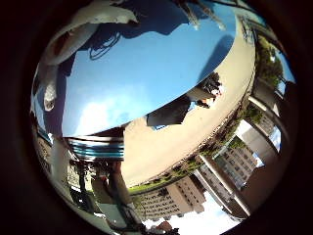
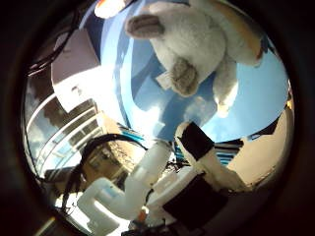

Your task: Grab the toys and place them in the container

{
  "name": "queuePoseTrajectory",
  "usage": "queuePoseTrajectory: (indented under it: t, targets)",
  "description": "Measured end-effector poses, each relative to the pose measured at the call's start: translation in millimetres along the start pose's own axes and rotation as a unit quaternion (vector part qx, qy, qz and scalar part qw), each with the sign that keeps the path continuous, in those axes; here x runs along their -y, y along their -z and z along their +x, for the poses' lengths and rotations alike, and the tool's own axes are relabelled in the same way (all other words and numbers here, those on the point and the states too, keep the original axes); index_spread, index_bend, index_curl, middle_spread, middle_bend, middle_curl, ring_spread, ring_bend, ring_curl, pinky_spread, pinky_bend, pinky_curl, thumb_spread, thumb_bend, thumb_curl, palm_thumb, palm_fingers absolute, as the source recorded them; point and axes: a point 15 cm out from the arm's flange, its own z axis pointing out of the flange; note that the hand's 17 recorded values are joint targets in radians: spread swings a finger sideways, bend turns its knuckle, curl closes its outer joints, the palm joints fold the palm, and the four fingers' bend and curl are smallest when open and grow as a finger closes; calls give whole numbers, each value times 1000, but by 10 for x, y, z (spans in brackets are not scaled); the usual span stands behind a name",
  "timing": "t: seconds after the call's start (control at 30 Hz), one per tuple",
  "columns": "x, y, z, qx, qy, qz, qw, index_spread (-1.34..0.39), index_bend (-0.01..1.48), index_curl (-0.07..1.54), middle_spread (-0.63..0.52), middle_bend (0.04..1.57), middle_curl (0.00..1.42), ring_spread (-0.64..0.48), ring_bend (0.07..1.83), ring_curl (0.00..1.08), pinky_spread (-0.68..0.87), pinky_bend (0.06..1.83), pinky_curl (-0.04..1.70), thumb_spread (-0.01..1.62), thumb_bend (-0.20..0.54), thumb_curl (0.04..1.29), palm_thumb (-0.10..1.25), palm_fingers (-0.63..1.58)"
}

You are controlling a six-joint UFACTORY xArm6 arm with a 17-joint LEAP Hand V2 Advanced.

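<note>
So the plush bunny is right up close to the palm in the thumb side view, lying on the blue table with its grey-soled feet pointing toward the camera. White-grey fur, a bit of orange-tan on it off to one side. It fills a good chunk of that view, so the hand is hovering near it but not on it. The white and black fingers reach out from the palm fairly straight and loose, one black-padded tip just short of the bunny, nothing caught between them. So the hand is open and empty as far as I can see.

Edge-wise: the little finger side view shows the table's rim curving across, with a wide stretch of bare blue top before it. Past the rim there's pale tan pavement, lots of open ground, and buildings with green bushes further out. Under the rim there's a striped teal band. A dark box-like thing sits on the pavement just past the table edge, can't tell what it is. A white box shows beyond the table, off to the bunny's side, well apart from it.
</note>
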Motion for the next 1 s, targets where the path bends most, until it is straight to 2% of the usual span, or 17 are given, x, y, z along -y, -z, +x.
queuePoseTrajectory:
  t: [0.03,0.1,0.17,0.2,0.23,0.3,0.4,0.5,0.67,0.77,0.87,1.0]
  targets:
    - [49,-26,-20,-3,3,-2,1000,-72,172,247,54,193,321,268,391,326,405,655,204,1173,-6,306,601,232]
    - [113,-67,-38,-5,9,-5,1000,-89,164,239,-1,249,340,251,496,339,407,708,196,1165,1,319,662,510]
    - [170,-62,-67,-10,15,-3,1000,-115,160,235,-28,305,360,224,559,354,393,752,204,1156,4,328,697,671]
    - [185,-55,-75,-11,17,-2,1000,-172,138,222,-60,434,411,184,698,398,387,798,215,1143,3,341,741,904]
    - [196,-28,-73,-14,17,2,1000,-209,127,213,-77,540,458,169,793,440,378,803,224,1138,0,349,765,974]
    - [213,45,-59,-20,17,14,1000,-271,142,203,-110,705,549,118,1004,542,366,803,243,1124,-1,371,816,997]
    - [190,283,-32,-35,16,44,998,-338,181,188,-142,826,628,68,1146,621,358,901,276,1106,3,399,878,1053]
    - [101,623,20,-52,6,85,995,-408,282,200,-168,908,695,24,1194,669,339,1062,329,1094,22,438,957,1168]
    - [-219,1466,29,-92,-12,163,982,-551,518,261,-205,1045,823,-51,1262,749,269,1340,463,1080,-5,521,992,1080]
    - [-363,2003,-86,-102,-13,201,974,-605,603,298,-210,1088,870,-74,1291,776,235,1423,521,1082,-11,554,992,1036]
    - [-487,2599,-335,-80,-11,257,963,-657,690,349,-214,1137,918,-94,1325,808,201,1490,582,1088,-9,591,996,983]
    - [-712,3366,-828,-53,19,319,946,-701,770,416,-216,1179,961,-110,1365,833,168,1546,638,1090,-13,628,994,931]
